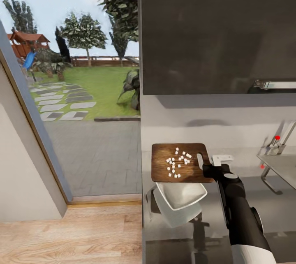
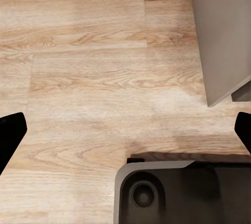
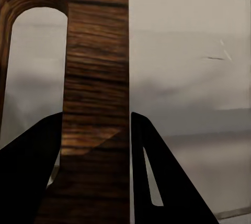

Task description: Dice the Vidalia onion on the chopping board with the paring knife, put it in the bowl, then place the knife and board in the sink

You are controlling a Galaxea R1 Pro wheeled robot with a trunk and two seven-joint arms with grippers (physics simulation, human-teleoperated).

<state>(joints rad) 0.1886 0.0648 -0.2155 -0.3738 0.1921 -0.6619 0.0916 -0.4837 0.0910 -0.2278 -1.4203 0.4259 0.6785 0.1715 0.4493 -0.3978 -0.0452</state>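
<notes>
The right gripper (image 1: pixel 209 168) is closed on the handle edge of the rectangular brown wooden chopping board (image 1: pixel 177 168), one dark finger (image 3: pixel 31 171) on each face of the strip beside the handle slot. The board sits above the smooth grey countertop (image 1: pixel 263 204), carrying small white diced onion pieces (image 1: pixel 177 163). The shallow white squarish bowl (image 1: pixel 179 200) lies just below the board's near edge (tilted). The grey steel sink (image 1: pixel 283 168) is to the right, near the chrome tap (image 1: pixel 281 138). The left gripper (image 2: pixel 125 130) hangs with fingers spread wide over the light wooden floor (image 2: pixel 94 67), holding nothing.
</notes>
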